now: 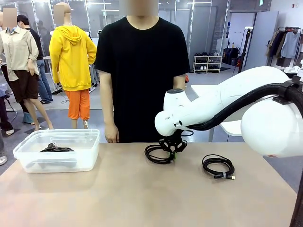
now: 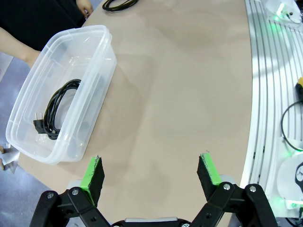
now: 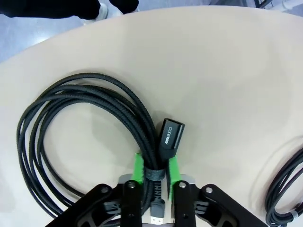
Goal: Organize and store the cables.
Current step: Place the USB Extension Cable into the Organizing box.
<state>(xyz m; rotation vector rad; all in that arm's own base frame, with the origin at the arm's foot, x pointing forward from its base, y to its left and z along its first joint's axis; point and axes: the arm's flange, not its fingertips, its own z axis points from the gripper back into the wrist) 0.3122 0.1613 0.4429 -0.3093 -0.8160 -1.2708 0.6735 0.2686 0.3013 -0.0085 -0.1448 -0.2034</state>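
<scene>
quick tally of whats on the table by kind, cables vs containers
black coiled cables: 3 (binned cable, held cable, loose cable)
clear plastic bin: 1
total: 4

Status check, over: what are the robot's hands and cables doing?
Right hand shut on middle coil. Left hand open above table. One cable in bin, one coil waiting. Nothing blocking.

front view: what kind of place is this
Probably an indoor robot lab or demo space in a shop-like hall: a white robot arm works at a table, with a clothes rack and a shoe shelf behind.
</scene>
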